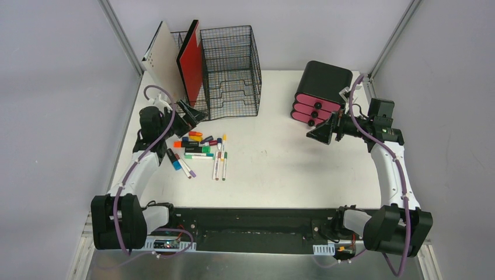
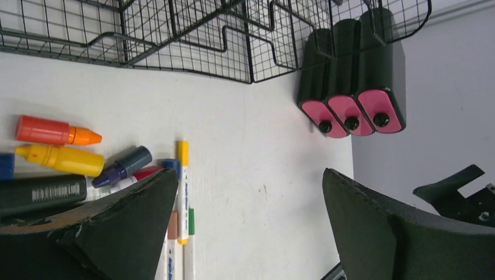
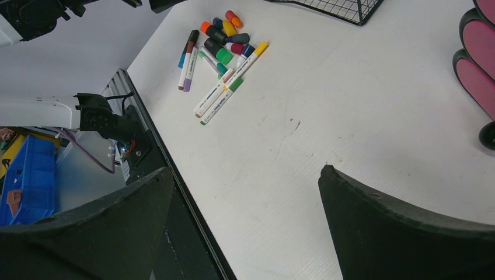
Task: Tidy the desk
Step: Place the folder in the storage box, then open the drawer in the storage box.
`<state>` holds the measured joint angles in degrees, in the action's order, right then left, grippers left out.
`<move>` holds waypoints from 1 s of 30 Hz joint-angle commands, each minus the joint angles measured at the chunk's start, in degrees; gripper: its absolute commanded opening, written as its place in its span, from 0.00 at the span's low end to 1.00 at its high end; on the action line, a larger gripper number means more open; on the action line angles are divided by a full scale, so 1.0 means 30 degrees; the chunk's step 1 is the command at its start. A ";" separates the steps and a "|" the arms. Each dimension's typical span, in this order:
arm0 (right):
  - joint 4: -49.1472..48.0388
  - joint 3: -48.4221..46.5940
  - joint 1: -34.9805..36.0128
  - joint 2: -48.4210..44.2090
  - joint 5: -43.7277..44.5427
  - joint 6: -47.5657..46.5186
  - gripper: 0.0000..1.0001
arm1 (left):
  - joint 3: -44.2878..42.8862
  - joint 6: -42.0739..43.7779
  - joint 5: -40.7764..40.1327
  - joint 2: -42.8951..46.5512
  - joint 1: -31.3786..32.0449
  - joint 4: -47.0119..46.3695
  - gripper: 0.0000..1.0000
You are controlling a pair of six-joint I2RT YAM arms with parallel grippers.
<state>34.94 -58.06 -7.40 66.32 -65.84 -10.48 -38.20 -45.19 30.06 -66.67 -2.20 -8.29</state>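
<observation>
Nothing sorted yet, by the look. The desk (image 1: 280, 175) spans the whole space ahead of both bases. The markers (image 1: 201, 149) lie loose in a heap near its left edge, just in front of the rack (image 1: 230, 70) at the far-left corner. The drawer box (image 1: 318, 93) sits at the far-right corner. Left gripper (image 1: 191, 115) is released, jaws wide, nothing in them; right gripper (image 1: 321, 133) the same, wide and empty. My guess at the step: first marker pick, left arm. To do it well, take one from the fringe of the heap, not the middle. The orange marker (image 2: 55, 131) and yellow marker (image 2: 58, 158) lie just beside each other, so a grab there risks two at once or a scatter. The pens (image 1: 220, 165) on the heap's right side lie packed parallel, so go for the outermost. Turn the wrist so the jaws straddle the barrel crosswise, drop straight, close at mid-barrel so it doesn't tip. Pose: left arm reaches forward along the left edge, wrist turned toward centre, gripper raised by the heap's far-left side and near the rack's foot, so mind the wire. Right arm runs up the right edge, elbow raised, gripper pointing inward just in front of the drawer box, well apart from the markers.
</observation>
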 commanded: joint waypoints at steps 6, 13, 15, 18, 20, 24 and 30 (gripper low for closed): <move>0.0018 -0.0890 -0.0082 0.0176 0.0323 -0.0667 0.99 | -0.0145 0.2711 0.0460 0.2353 0.2061 0.3935 0.99; 0.0251 -0.1002 -0.0139 0.0489 0.0621 -0.0881 0.99 | -0.3518 0.5514 -0.0234 0.2281 0.4561 0.8470 0.99; 0.0404 -0.1078 -0.0192 0.0580 0.0745 -0.1022 0.99 | -0.4666 0.6414 -0.0151 0.2029 0.4847 0.9846 0.99; 0.0656 -0.1202 -0.0228 0.0813 0.0925 -0.1281 0.99 | -0.5925 0.7870 -0.0282 0.1760 0.4952 1.1421 0.99; 0.0874 -0.1291 -0.0308 0.1014 0.1115 -0.1516 0.99 | -0.6286 0.8618 -0.0735 0.1718 0.4951 1.1773 0.99; 0.1801 -0.1752 -0.0620 0.1362 0.1706 -0.2478 0.99 | -0.6144 0.9669 -0.1149 0.1737 0.4952 1.1242 0.99; 0.3111 -0.2384 -0.1883 0.1521 0.1706 -0.2478 0.99 | -0.5031 1.0456 -0.1697 0.2430 0.4863 1.0687 0.99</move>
<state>41.65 -61.84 -10.72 70.91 -61.01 -15.75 -55.00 -17.65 27.27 -61.30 12.40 24.73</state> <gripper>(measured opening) 0.990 0.992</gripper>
